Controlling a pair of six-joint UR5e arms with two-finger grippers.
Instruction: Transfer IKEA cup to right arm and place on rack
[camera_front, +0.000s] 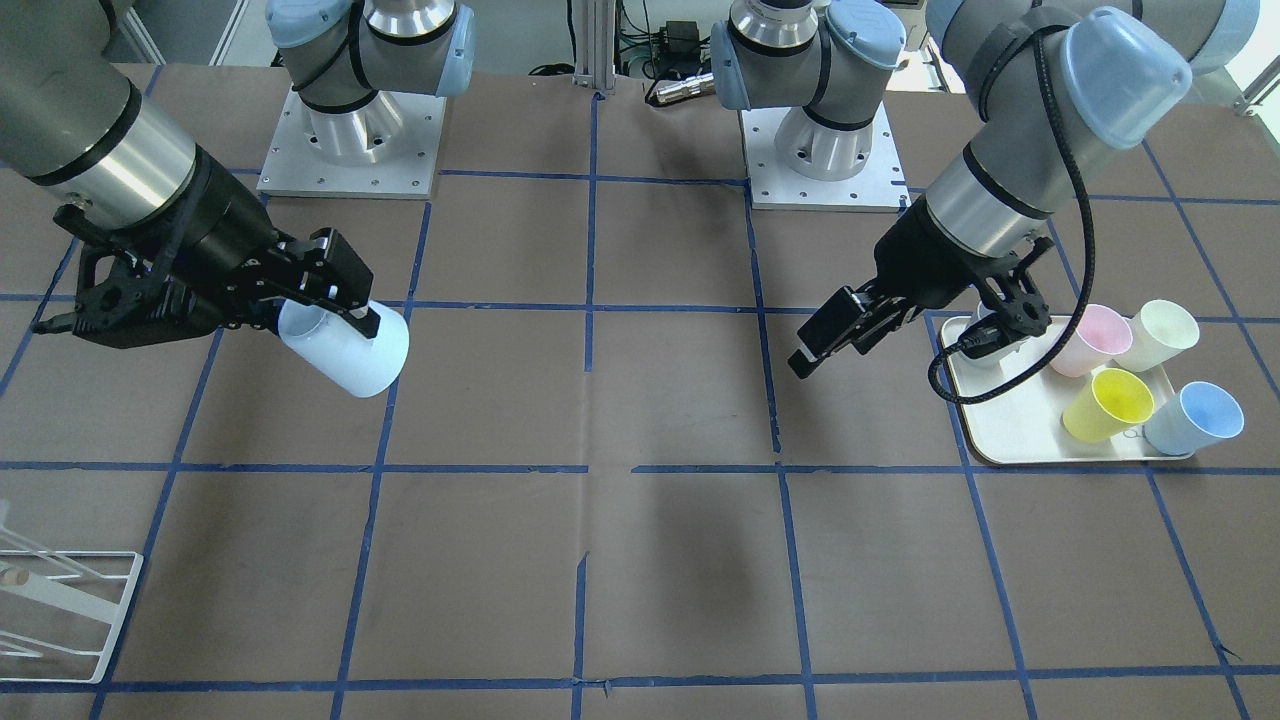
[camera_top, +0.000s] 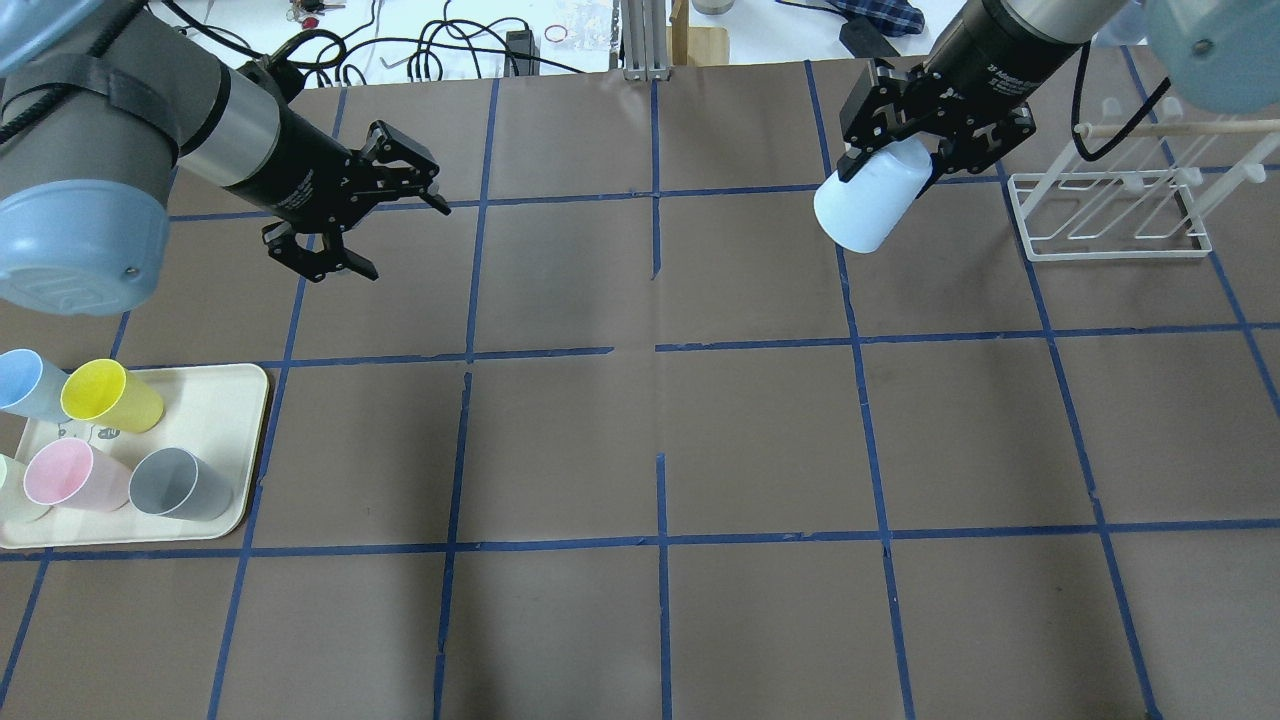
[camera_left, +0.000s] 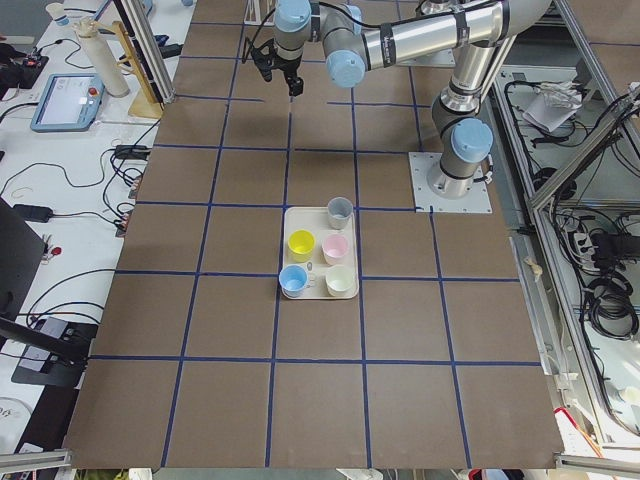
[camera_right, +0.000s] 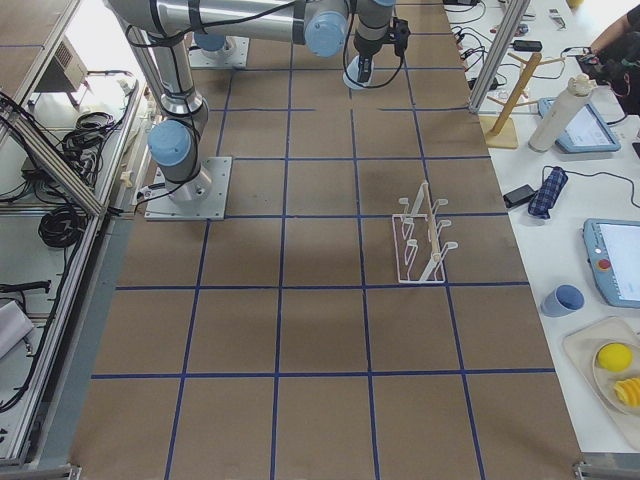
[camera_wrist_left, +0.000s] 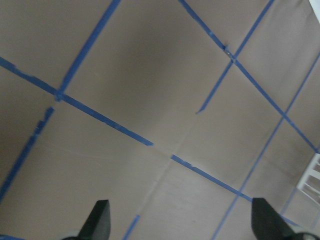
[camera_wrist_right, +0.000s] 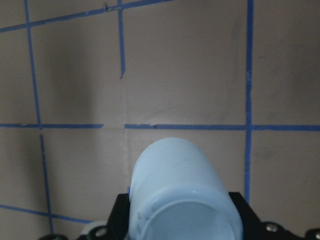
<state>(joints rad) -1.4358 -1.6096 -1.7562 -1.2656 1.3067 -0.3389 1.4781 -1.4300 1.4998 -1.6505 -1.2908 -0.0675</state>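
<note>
The IKEA cup (camera_top: 868, 205) is a pale blue tumbler held tilted above the table, base pointing outward. My right gripper (camera_top: 897, 160) is shut on its rim end. The cup also shows in the front-facing view (camera_front: 350, 350), held by that gripper (camera_front: 315, 315), and in the right wrist view (camera_wrist_right: 182, 190). The white wire rack (camera_top: 1110, 215) stands on the table just to the right of the cup, apart from it. My left gripper (camera_top: 408, 242) is open and empty above the far left of the table, with only brown table under it in the left wrist view (camera_wrist_left: 182, 220).
A cream tray (camera_top: 220, 400) at the near left holds a second pale blue cup (camera_top: 25, 385), a yellow cup (camera_top: 110, 395), a pink cup (camera_top: 70, 473), a grey cup (camera_top: 180, 483) and a whitish cup. Blue tape lines grid the brown table.
</note>
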